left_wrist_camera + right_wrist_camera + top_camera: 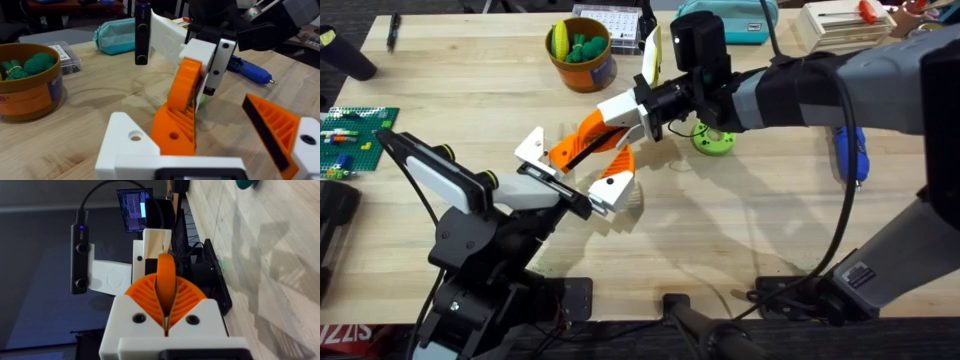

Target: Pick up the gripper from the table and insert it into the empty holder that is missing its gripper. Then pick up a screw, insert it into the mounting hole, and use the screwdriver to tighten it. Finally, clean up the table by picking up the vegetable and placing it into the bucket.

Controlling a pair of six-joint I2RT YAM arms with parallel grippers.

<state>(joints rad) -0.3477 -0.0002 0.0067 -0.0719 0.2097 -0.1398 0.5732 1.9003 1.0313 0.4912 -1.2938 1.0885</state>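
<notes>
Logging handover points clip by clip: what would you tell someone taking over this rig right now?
Right gripper: shut on the orange gripper part, reaching across to the left arm.
Left gripper: open, its white holder meeting the part's lower end; whether it is seated, I cannot tell.
Blue screwdriver: lying on the table at right, untouched.
Bucket: at the far side, green and yellow items inside.
Left: finish insertion, screw, tightening, cleanup.

The round orange-brown bucket [580, 52] sits at the table's [740, 240] far middle; the green ring-shaped holder [714, 139] lies right of it, the blue-handled screwdriver [851, 153] farther right.
</notes>
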